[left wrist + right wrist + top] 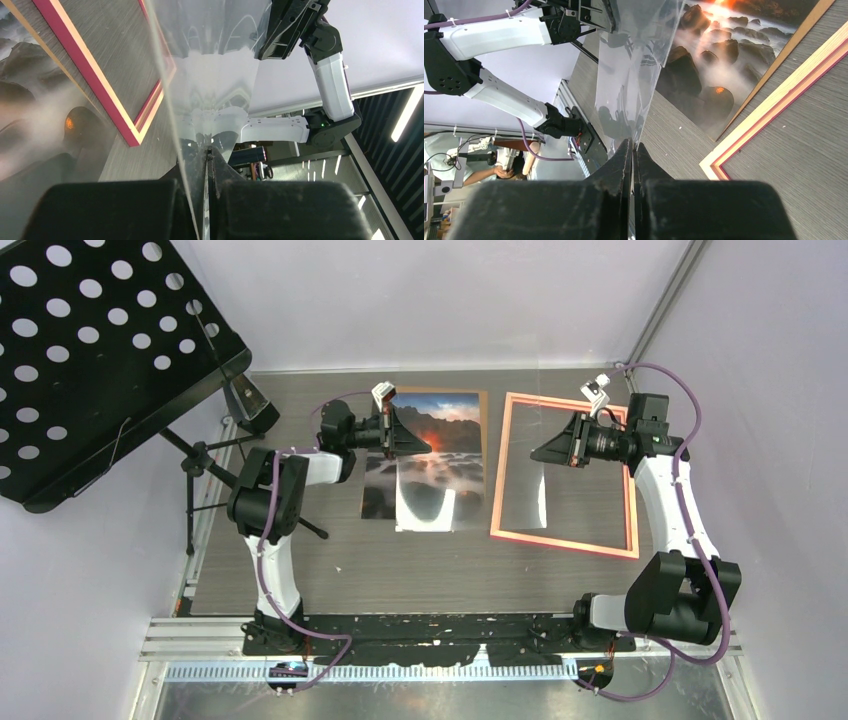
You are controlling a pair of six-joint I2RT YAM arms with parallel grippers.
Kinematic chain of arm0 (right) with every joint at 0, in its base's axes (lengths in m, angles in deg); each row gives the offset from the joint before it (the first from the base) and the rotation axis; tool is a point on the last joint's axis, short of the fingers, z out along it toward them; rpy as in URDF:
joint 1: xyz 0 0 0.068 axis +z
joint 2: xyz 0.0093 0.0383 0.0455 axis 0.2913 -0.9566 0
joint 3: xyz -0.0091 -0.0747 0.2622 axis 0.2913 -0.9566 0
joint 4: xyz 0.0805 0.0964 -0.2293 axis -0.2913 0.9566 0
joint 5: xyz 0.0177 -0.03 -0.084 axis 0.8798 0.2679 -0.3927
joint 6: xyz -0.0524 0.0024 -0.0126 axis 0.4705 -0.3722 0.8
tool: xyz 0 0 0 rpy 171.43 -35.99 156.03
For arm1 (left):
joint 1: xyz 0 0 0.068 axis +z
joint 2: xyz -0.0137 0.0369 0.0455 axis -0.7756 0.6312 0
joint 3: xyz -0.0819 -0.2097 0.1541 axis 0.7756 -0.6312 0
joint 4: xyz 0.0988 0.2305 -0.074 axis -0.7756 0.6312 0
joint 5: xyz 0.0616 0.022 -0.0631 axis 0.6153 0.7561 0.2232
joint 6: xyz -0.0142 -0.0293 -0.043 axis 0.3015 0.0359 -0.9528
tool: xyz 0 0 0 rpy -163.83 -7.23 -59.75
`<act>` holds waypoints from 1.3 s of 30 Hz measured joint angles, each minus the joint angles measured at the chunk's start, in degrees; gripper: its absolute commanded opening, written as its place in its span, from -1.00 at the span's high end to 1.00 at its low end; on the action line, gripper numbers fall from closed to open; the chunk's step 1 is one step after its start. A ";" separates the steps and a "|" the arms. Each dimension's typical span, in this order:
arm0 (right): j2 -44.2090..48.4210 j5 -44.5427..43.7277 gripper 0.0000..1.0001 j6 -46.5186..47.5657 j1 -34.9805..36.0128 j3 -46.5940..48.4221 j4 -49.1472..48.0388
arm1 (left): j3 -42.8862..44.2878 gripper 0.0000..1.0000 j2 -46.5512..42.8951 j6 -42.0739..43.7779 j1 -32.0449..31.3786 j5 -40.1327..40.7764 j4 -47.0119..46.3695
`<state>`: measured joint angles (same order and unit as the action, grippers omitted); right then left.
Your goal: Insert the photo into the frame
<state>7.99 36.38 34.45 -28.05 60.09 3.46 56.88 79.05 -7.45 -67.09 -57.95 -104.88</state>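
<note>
Pinching clear sheet (pixel 634 75), left pincer (pixel 418 443) over photo (pixel 455 425), right pincer (pixel 540 452) over frame (pixel 563 544).

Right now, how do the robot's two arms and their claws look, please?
The left arm and right arm have white shells and black joints, with a purple cable along each. The left claw and right claw are black, with two wedge-shaped fingers.

black perforated music stand (pixel 95 375) at far left; clear sheet (pixel 634 75) above table (pixel 400 580)
</note>
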 measured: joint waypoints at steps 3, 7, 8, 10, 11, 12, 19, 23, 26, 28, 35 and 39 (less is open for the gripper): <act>0.00 0.04 0.60 0.22 0.00 0.00 0.15 | 0.00 1.00 0.00 0.26 0.00 0.02 0.42; 0.00 0.17 0.03 0.87 0.00 0.00 0.37 | -0.07 1.00 -0.46 0.50 0.00 0.07 1.25; 0.00 0.15 -0.03 1.25 0.00 0.00 0.37 | -0.22 1.00 -0.76 0.61 0.00 0.15 1.70; 0.00 0.04 -0.24 1.31 0.00 -0.07 0.39 | -0.72 1.00 -1.66 0.74 0.00 0.59 2.54; 0.00 -0.04 -0.38 1.38 0.00 -0.07 0.44 | -1.07 1.00 -2.19 0.85 0.00 0.87 2.97; -0.02 -0.13 -0.42 1.33 0.00 -0.11 0.44 | -1.36 1.00 -2.64 0.92 -0.02 1.11 3.26; -1.25 -1.11 -0.73 1.75 -1.44 -0.72 0.42 | -2.01 1.00 -4.66 1.51 -0.48 2.27 4.55; -1.27 -1.92 -0.80 2.95 -4.42 -1.25 0.98 | -2.03 1.00 -4.66 1.60 -0.98 2.64 5.86; -1.27 -2.21 -0.86 4.31 -6.56 -1.25 1.86 | -2.03 1.00 -4.66 1.86 -1.33 2.73 6.51; -1.25 -2.38 -0.88 5.49 -7.87 -1.25 2.69 | -2.03 1.00 -4.63 2.16 -1.53 3.08 7.23; -0.50 -3.87 -0.89 8.90 -11.19 -1.25 5.57 | -2.03 1.00 -4.63 3.28 -2.25 3.52 8.61; 0.81 -7.61 -0.88 9.94 -12.28 -1.25 6.38 | -2.03 1.00 -4.66 3.23 -2.86 3.54 8.74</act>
<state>8.80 28.78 44.39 -40.33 58.84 9.85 54.84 74.39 -4.21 -69.96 -54.41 -96.14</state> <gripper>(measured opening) 0.944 0.002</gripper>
